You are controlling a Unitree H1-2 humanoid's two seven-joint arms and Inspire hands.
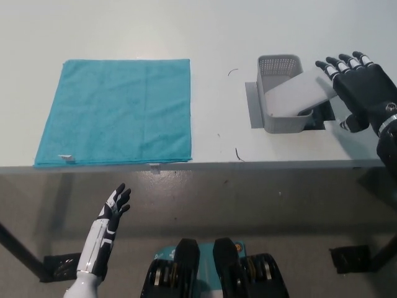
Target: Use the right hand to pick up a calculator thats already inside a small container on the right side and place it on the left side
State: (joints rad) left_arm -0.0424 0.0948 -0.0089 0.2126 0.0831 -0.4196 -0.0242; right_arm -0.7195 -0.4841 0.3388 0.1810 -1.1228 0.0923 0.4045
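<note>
Approach step: right robot hand (363, 90) spread open, empty, just right of container (280, 93); calculator (296, 93) leans inside, unlifted. Next: close on its raised end. Left robot hand (115, 208) idle below table (217, 143)
</note>
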